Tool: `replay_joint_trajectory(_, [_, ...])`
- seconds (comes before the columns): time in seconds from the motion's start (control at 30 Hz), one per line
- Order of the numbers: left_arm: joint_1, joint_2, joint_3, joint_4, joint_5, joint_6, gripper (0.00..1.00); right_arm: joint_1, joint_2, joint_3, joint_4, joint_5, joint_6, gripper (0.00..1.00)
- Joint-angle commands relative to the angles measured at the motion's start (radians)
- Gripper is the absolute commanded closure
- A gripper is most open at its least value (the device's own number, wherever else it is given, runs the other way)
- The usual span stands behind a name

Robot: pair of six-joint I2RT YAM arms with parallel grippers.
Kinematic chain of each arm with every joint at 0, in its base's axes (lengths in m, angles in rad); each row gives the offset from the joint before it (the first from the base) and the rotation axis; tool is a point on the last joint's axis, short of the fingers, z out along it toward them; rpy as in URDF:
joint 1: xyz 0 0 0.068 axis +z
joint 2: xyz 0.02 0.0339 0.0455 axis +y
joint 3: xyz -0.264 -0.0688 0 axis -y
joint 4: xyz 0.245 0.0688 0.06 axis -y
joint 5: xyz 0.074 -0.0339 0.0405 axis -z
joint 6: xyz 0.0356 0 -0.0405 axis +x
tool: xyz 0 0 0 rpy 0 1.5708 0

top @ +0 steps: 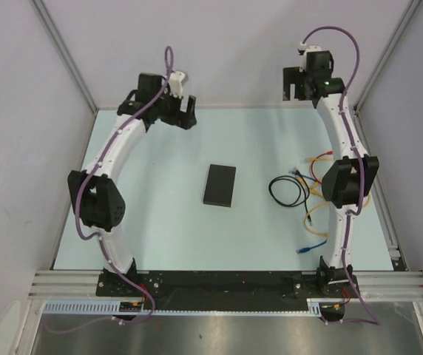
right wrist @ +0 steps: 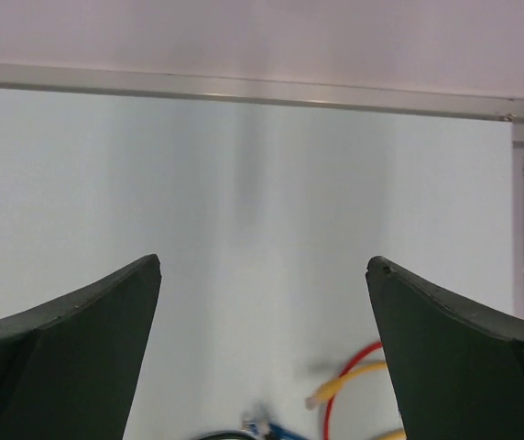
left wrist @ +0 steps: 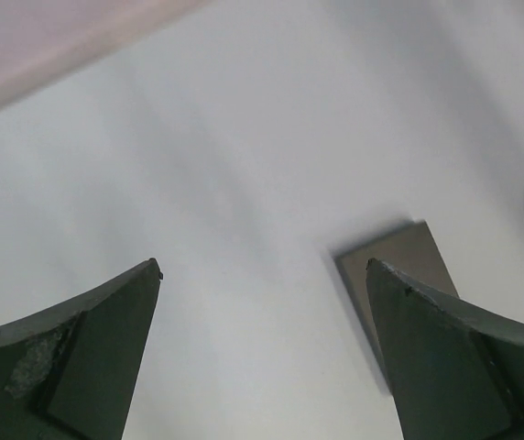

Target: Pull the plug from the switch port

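Observation:
The switch [top: 220, 185] is a flat matte-black box lying in the middle of the table. No cable shows plugged into it in the top view. In the left wrist view a corner of the switch [left wrist: 398, 259] shows, partly behind one finger. My left gripper [top: 183, 115] is open and empty, high over the table's far left, well away from the switch. My right gripper [top: 294, 83] is open and empty at the far right. Its wrist view shows bare table between its fingers and loose cable ends below.
Loose cables lie right of the switch: a black loop [top: 285, 191], yellow [top: 316, 159], red and blue [top: 311, 247] patch cords. The right wrist view shows a yellow plug [right wrist: 328, 392] and a red cable [right wrist: 354, 362]. Grey walls and an aluminium frame [right wrist: 244, 89] bound the table.

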Motion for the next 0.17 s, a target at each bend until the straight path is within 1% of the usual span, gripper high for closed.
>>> replay_joint_trajectory(0.0, [0.054,-0.067,0.097,0.009,-0.094,-0.007,0.01,0.031,-0.085,0.038,0.051,0.044,0.05,0.0])
replay_joint_trajectory(0.13, [0.077,-0.061,0.129,0.007,-0.106,0.019,0.0,0.023,-0.08,0.05,0.059,0.004,0.047,0.0])
